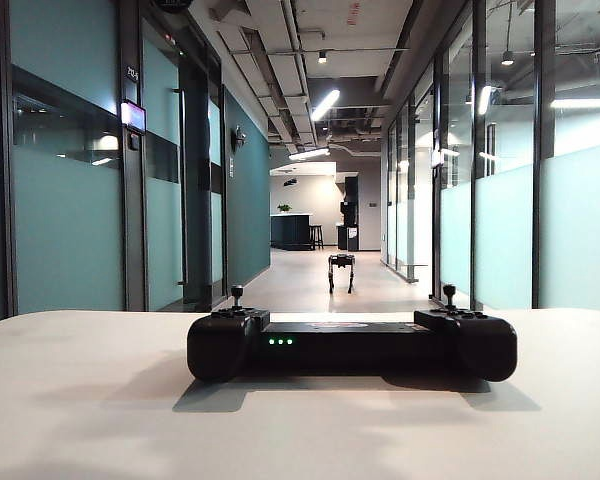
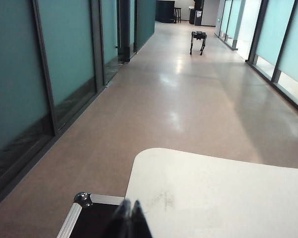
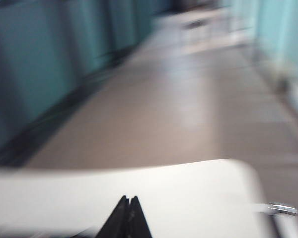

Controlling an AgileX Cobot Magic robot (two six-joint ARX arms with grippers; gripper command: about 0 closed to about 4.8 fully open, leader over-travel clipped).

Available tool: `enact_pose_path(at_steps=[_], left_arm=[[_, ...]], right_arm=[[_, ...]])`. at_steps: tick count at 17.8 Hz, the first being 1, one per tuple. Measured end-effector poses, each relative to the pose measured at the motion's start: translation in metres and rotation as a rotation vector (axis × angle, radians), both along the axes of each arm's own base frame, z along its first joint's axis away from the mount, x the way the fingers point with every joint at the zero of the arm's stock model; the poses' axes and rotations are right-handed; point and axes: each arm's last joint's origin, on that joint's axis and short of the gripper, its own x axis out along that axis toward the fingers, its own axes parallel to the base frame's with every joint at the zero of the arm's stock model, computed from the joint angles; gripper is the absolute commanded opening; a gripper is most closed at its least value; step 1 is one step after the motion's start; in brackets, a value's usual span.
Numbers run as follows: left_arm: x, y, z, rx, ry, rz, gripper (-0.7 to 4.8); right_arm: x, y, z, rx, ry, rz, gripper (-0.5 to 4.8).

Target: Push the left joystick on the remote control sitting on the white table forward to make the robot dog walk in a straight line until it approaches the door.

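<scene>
Nearest us, our left hand [image 2: 128,218] is held level over the left edge of the white table [image 2: 218,198], fingers pressed together and holding nothing, with a metal-edged black case [image 2: 84,218] just beside that edge. Our right hand [image 3: 127,218] sits likewise closed and empty above the table in a blurred view. The remote control [image 1: 350,345] rests on the table, its left joystick [image 1: 237,296] upright and untouched. Far down the corridor floor [image 2: 179,99] stands the robot dog [image 1: 341,271].
</scene>
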Motion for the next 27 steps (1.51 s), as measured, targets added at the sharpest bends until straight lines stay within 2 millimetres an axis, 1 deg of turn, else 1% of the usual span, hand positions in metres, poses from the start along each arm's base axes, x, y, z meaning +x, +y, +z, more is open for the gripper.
enact_pose_path(at_steps=[2,3,5,7,9,11,12,15,16,20,23,27], left_arm=[[0.0,0.0,0.0,0.0,0.0,-0.001,-0.05],[0.0,0.0,0.0,0.0,0.0,0.0,-0.05],[0.0,0.0,0.0,0.0,0.0,-0.001,-0.05],[0.0,0.0,0.0,0.0,0.0,-0.001,-0.05],[0.0,0.0,0.0,0.0,0.001,-0.001,-0.05],[0.0,0.0,0.0,0.0,0.002,-0.001,-0.05],[0.0,0.0,0.0,0.0,0.005,-0.001,-0.05],[0.0,0.0,-0.001,0.0,0.006,-0.001,-0.05],[0.0,0.0,-0.001,0.0,0.006,-0.001,-0.05],[0.0,0.0,-0.001,0.0,0.006,-0.001,-0.05],[0.0,0.0,-0.001,0.0,0.006,-0.001,-0.05],[0.0,0.0,-0.001,0.0,0.006,-0.001,-0.05]], right_arm=[[0.007,-0.004,-0.008,0.016,-0.018,-0.103,-0.01],[0.013,-0.006,-0.015,0.018,-0.026,-0.117,-0.01],[0.022,-0.012,-0.029,0.002,-0.017,-0.073,-0.01],[0.028,-0.018,-0.035,0.001,-0.039,0.003,-0.01],[0.026,-0.03,-0.039,0.006,-0.098,-0.065,-0.01],[0.025,-0.036,-0.039,0.009,-0.147,-0.126,-0.01],[0.026,-0.037,-0.043,0.008,-0.148,-0.143,-0.01],[0.031,-0.038,-0.06,0.005,-0.139,-0.156,-0.01],[0.031,-0.038,-0.063,0.003,-0.12,-0.155,-0.01],[0.032,-0.037,-0.067,-0.076,-0.079,-0.124,-0.01],[0.032,-0.037,-0.073,-0.086,-0.019,-0.104,-0.01],[0.032,-0.036,-0.072,-0.086,-0.027,-0.095,-0.01]])
